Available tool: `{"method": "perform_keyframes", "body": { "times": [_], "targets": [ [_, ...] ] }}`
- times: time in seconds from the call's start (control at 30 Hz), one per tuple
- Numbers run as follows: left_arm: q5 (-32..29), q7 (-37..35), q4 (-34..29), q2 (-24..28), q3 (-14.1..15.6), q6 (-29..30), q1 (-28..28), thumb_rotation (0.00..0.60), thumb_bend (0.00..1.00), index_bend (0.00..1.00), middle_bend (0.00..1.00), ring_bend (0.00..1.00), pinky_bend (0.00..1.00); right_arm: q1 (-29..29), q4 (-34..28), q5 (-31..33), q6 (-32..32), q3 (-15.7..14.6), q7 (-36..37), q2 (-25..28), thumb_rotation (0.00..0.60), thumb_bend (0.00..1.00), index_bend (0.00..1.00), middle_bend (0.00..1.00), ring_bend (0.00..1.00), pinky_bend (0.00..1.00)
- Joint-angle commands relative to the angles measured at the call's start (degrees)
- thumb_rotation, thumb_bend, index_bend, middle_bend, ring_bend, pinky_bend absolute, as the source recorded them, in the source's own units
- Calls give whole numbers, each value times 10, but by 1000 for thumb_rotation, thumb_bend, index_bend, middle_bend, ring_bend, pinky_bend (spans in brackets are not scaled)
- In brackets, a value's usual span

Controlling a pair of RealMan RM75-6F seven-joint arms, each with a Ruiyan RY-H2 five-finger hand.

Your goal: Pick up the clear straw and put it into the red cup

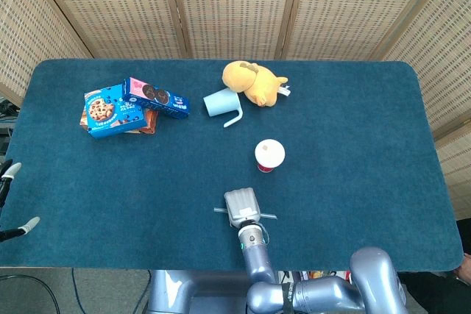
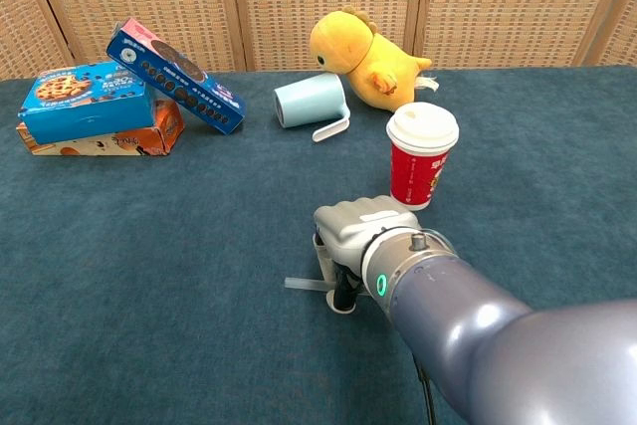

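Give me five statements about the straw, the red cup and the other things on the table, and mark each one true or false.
1. The right hand is down on the clear straw at the near side of the table. True.
2. The straw already stands in the red cup. False: it lies on the blue table cover, under the hand.
3. The red cup stands upright with a white lid on it. True.
4. The light blue mug stands upright. False: it lies on its side beside the yellow plush toy.
5. The cookie boxes sit right next to the red cup. False: they are stacked at the far left, well apart from it.
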Motion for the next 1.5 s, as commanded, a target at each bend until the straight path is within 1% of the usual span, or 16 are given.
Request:
{"method": "perform_keyframes", "body": {
  "times": [0.03, 0.23, 0.33, 0.47, 0.6, 0.73, 0.87, 1.0, 1.07, 1.2, 1.27, 1.33, 1.5],
  "targets": [
    [0, -1, 0, 0, 0, 0, 0, 600, 177, 0, 0, 0, 0, -6, -17, -25, -7, -13, 16, 11, 600, 483, 763, 768, 582, 845],
    [0, -2, 0, 1, 0, 0, 0, 600, 177, 0, 0, 0, 0, -19, -54, -91, -33, -37, 61, 48, 600, 494, 769, 770, 583, 845],
    [-1, -2, 0, 1, 0, -1, 0, 600, 177, 0, 0, 0, 0, -30, -89, -134, -57, -44, 104, 82, 600, 501, 769, 770, 583, 845],
    [0, -1, 0, 0, 0, -2, -1, 600, 176, 0, 0, 0, 0, -39, -122, -173, -80, -46, 146, 120, 600, 505, 771, 771, 583, 845],
    [1, 1, -1, 0, 1, -2, -1, 600, 177, 0, 0, 0, 0, -48, -167, -203, -114, -37, 203, 169, 600, 510, 776, 773, 585, 845],
    [0, 8, -2, -3, 1, -2, -1, 600, 177, 0, 0, 0, 0, -58, -219, -219, -168, 3, 294, 239, 600, 511, 777, 773, 585, 845],
    [-2, 11, -2, -5, 0, -3, -1, 600, 177, 0, 0, 0, 0, -64, -237, -224, -182, 27, 341, 277, 600, 519, 777, 773, 585, 845],
    [-3, 16, -2, -6, -1, -2, -1, 600, 177, 0, 0, 0, 0, -70, -264, -205, -180, 66, 386, 322, 600, 531, 777, 773, 585, 845],
    [-1, 24, -3, -8, -1, 4, 1, 600, 177, 0, 0, 0, 0, -83, -285, -189, -178, 100, 433, 354, 600, 531, 777, 773, 585, 845],
    [2, 28, -5, -9, -1, 9, 2, 600, 176, 0, 0, 0, 0, -99, -305, -161, -191, 137, 503, 401, 600, 530, 777, 773, 585, 845],
    [3, 31, -5, -10, -1, 11, 3, 600, 176, 0, 0, 0, 0, -110, -303, -149, -196, 158, 546, 423, 600, 530, 777, 773, 585, 845],
    [2, 34, -6, -11, -1, 11, 3, 600, 177, 0, 0, 0, 0, -117, -296, -143, -202, 170, 578, 436, 600, 531, 777, 773, 585, 845],
    [0, 41, -8, -13, -1, 9, 2, 600, 177, 0, 0, 0, 0, -127, -263, -142, -210, 184, 637, 451, 600, 531, 777, 773, 585, 845]
  ]
}}
